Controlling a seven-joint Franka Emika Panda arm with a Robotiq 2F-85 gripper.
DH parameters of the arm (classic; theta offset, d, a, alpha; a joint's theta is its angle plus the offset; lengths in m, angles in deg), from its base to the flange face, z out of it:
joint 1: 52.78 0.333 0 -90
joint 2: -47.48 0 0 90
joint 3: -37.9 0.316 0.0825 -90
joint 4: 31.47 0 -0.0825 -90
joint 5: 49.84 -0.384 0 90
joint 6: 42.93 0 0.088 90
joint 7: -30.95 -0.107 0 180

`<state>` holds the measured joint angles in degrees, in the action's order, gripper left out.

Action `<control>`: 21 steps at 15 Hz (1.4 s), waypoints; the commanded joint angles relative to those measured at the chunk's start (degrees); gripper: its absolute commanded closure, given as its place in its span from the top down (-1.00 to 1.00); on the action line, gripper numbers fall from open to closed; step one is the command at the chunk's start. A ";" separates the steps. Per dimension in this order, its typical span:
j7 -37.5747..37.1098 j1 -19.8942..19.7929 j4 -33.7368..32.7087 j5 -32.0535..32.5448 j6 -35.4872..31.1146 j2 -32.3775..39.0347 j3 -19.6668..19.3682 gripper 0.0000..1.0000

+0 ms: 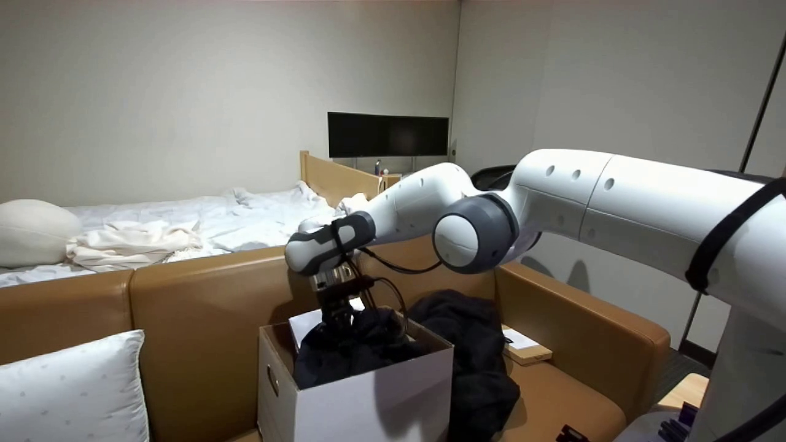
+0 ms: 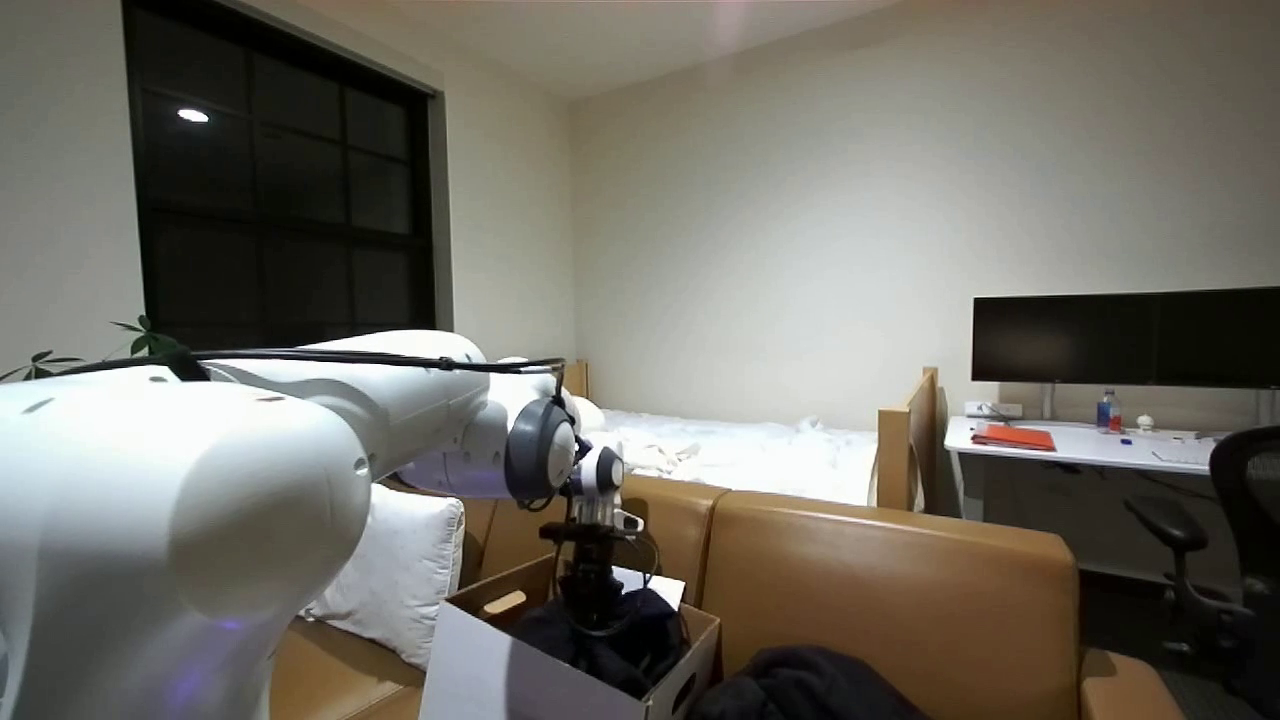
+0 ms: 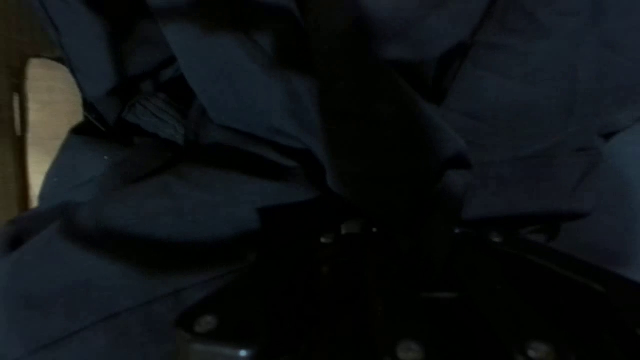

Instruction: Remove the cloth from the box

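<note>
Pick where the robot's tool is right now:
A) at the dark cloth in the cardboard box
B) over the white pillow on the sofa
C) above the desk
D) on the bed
A: both exterior views show the tool down at the dark cloth inside the open cardboard box.
</note>
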<state>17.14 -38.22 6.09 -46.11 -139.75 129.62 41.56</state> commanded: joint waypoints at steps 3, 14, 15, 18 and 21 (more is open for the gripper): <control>-2.94 2.62 2.99 1.41 20.76 -13.15 -1.43 -0.96; -18.35 2.87 -4.46 -6.45 40.48 -31.91 -1.51 -0.96; -19.80 2.57 -5.61 -7.62 40.48 -33.32 -1.61 -0.96; -23.15 1.59 -9.71 -10.45 39.53 -37.51 -1.81 -0.96; -27.43 0.38 -21.23 -11.05 42.72 -37.72 -1.69 -0.96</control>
<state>-4.88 -36.12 -8.72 -55.16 -99.37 93.95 38.89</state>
